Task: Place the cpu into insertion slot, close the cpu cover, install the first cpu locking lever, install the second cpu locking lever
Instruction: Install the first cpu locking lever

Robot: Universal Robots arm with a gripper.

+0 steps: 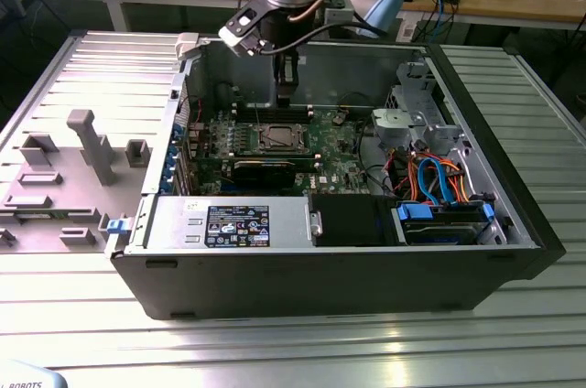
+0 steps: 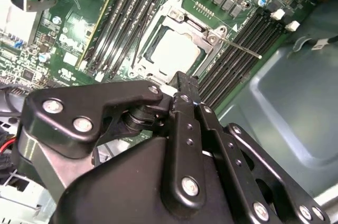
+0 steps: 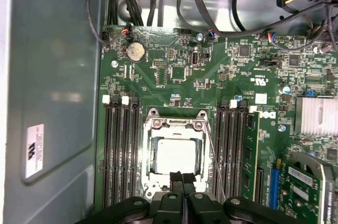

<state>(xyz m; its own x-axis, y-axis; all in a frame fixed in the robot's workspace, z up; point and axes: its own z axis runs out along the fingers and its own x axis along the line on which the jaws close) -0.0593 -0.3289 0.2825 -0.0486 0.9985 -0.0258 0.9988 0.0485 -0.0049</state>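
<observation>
– Gripper (image 3: pixel 182 176) first, nearest the lens in both wrist views: black fingers pressed together, nothing between them that I can see. Agree?
– Agree. Its tip lines up with the near edge of the insertion slot (image 3: pixel 158 118) in the first wrist view, but hovers well above the board. Closed like that it makes one narrow point, so my guess is it's for prodding, not grasping.
– Task thing: cpu (image 3: pixel 177 156) lies flat inside the slot, silvery top up, down beyond the fingertips. Seated, I'd say.
– And the cpu cover (image 3: pixel 177 135) is down around it, with the chip showing through the window. That frame is what holds the chip in.
– One locking lever (image 3: pixel 214 160): a thin wire rod beside the socket, slanting out over the memory slots (image 3: pixel 235 150). Looks unlatched to me. I can't make out the other lever.
– So steps one and two look done, the levers not. Obstructions?
– Memory slots flank the socket closely on both sides. The long black graphics card (image 1: pixel 265 168) lies just below the socket in the exterior frame, near but apart.
– Further out: power supply (image 1: pixel 229 223) along the lower edge of the case (image 1: pixel 348 287), blue and orange cables (image 1: pixel 439 177) at the exterior view's right, drive cage (image 1: pixel 412 118) above them. Case walls close it in on all sides.
– Grey fixture plate (image 1: pixel 55 196) at the exterior view's left, all on the ribbed tabletop (image 1: pixel 366 342).
</observation>
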